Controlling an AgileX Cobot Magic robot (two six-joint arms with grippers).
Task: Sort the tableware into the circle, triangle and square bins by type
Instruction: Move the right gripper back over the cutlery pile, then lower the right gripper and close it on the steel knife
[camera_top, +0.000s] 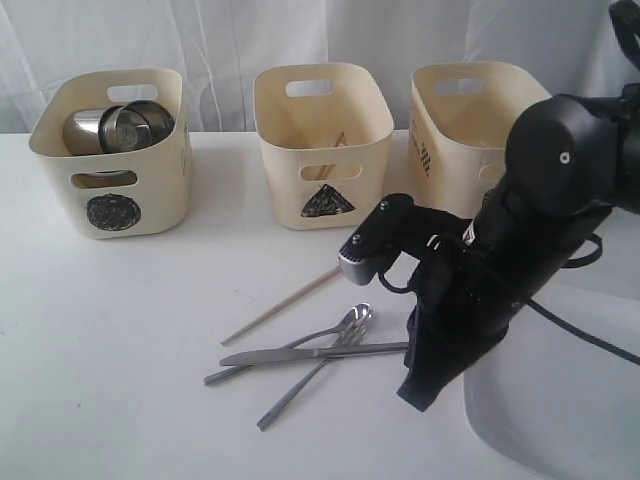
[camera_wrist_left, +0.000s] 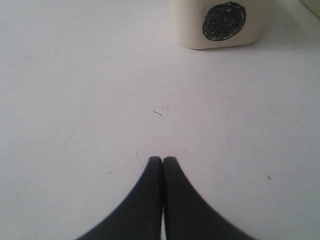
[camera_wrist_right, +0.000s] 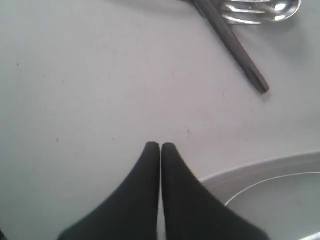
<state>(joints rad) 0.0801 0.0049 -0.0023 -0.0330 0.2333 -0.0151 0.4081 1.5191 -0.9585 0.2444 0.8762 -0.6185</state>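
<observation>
Three cream plastic tubs stand in a row, and the sorting looks about half done. Left of the triangle bin (camera_top: 290, 150), the circle bin (camera_top: 110, 190) holds a nest of shiny steel bowls (camera_top: 120, 128). The triangle bin itself seems to have one thin wooden stick leaning inside, though it is faint. The square bin (camera_top: 450, 130), right of the triangle bin, shows nothing inside from this angle. Left to sort, on the matte white table (camera_top: 120, 330) in front of the triangle bin, are a slender pale chopstick (camera_top: 282, 306), a flat steel knife (camera_top: 300, 355) and a mirror-bright spoon and fork crossed over one another. Farther front and right is the smooth white plate (camera_top: 540, 420) with its rounded rim. The right gripper (camera_wrist_right: 160, 146) hangs between cutlery and plate edge, jaws pressed together and holding nothing. The left gripper (camera_wrist_left: 162, 159) is likewise closed and empty over bare table, out beyond the circle bin.
</observation>
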